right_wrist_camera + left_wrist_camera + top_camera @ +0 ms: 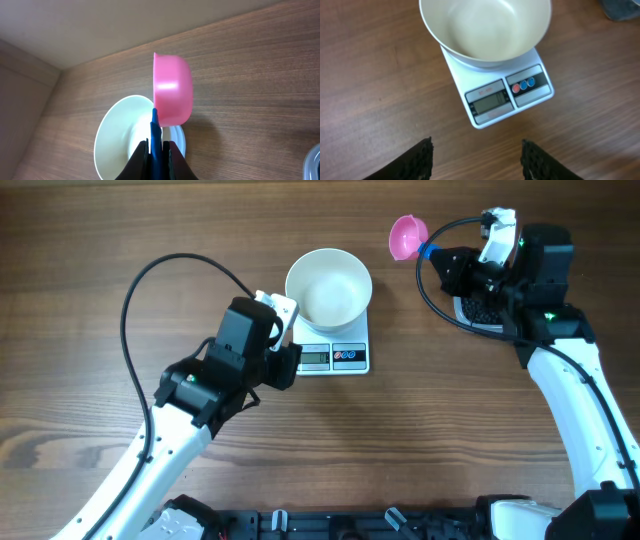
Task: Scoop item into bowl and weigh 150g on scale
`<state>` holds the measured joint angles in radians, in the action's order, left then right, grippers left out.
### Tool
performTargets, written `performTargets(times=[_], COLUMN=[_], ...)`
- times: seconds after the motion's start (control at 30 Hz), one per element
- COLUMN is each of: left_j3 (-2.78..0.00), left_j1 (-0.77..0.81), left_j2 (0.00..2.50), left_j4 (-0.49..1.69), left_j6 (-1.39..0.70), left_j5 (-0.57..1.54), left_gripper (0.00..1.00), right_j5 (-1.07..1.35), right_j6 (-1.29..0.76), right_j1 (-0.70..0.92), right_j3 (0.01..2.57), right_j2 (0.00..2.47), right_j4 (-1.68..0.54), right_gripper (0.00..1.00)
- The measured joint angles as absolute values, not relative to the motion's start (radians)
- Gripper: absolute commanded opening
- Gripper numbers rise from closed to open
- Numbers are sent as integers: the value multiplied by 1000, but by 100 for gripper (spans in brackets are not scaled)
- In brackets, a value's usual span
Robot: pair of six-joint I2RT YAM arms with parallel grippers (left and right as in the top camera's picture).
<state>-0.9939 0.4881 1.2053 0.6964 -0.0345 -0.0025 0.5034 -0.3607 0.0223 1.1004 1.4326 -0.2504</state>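
Wood-grain worktop (120,240) fills every view, bare but for a few things. At its middle the scale (335,357) sits with the bowl (328,288) on its platform; the bowl looks empty, so I judge the weighing has hardly begun. The left claw (477,162) hangs just to the left of the scale's display, jaws apart, with nothing between them. The right claw (156,160) is closed on the blue handle of the pink scoop (407,237). The scoop is held in the air, tipped on its side, and no beads show in it. The beads (473,307) lie in the clear tub (488,327), mostly hidden under the right arm on the right of the worktop. The next move turns on this: the tub lies on the near side of the scoop's cup and away from the bowl, close under the right wrist. The scoop's long axis runs from that claw out toward the bowl's far side. The right arm is plainly nearer the tub; the left is well apart from it. So the cup probably has to come back and down into the beads before it goes across to the bowl.
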Motion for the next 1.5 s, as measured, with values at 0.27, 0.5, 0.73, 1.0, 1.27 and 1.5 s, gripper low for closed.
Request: performTargets(times=[0.27,0.5,0.73,1.0,1.27,1.5], left_j3=[-794,-791,-790,-790,-790,-790], left_j1=[361,350,350,350,350,350], left_j2=[1199,1190,1190,1190,1190,1190], left_j4=[554,545,530,488,486,486], left_j6=[-23,-19,-16,49,52,52], left_j5=[134,200,207,208,207,207], left_gripper=[100,100,100,100,100,100], right_j5=[503,503,490,488,488,488], right_j6=[-360,-360,-334,-308,-308,-308], right_j1=[22,22,22,22,22,22], right_j3=[1100,1100,1100,1100,1100,1100], right_j2=[1433,1433,1433,1433,1433,1433], right_j4=[-258,-258,-255,-255,-257,-258], right_gripper=[4,4,4,4,4,4])
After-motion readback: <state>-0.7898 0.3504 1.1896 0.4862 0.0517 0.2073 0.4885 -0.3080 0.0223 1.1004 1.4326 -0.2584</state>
